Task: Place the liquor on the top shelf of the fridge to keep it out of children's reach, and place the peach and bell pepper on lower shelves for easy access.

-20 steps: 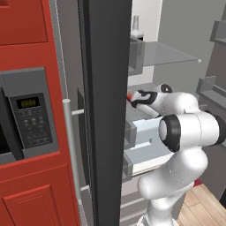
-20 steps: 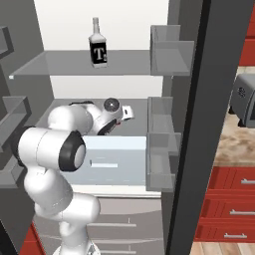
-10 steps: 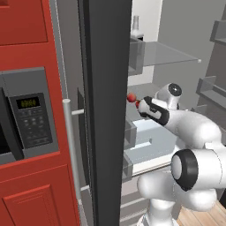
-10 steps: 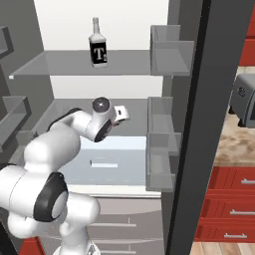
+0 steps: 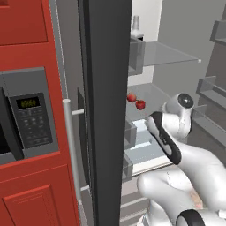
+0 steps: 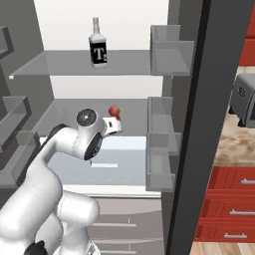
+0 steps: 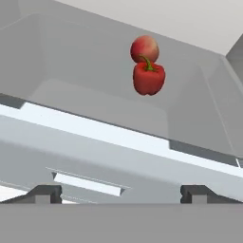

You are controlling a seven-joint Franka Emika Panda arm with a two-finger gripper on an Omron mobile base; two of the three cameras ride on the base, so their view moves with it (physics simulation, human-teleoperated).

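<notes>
The fridge [image 6: 209,124] stands open, its dark door edge crossing the left base view beside a red cabinet [image 5: 26,194] and a built-in microwave [image 5: 28,119] with keypad. The liquor [image 6: 98,46], a pale square bottle with a black label, stands upright on the top shelf [image 6: 60,64], a thin translucent panel; in the left base view its pale neck [image 5: 136,24] shows above that panel [image 5: 172,53]. On the shelf below [image 7: 71,90], the bell pepper [image 7: 148,77] and the peach [image 7: 144,48] rest close together, the pepper nearer the camera in the hand view and overlapping the lower edge of the peach; whether they touch cannot be told. From the left base view the two fruits appear side by side, peach [image 5: 131,97] toward the door, pepper [image 5: 141,104] just beside it. In the right base view one reddish fruit [image 6: 114,110] shows just above the white wrist of the arm [image 6: 79,144].

The hand [image 7: 121,192] is spread wide and grips nothing: its two dark fingertips [image 7: 45,193] rise far apart at the bottom of the hand view, apart from both fruits, over the pale drawer front [image 7: 95,156] beneath the shelf. Clear door bins [image 6: 167,50] hang at the right of the right base view. A toaster [image 6: 246,99] sits on the desk [image 6: 234,149] beyond the door.
</notes>
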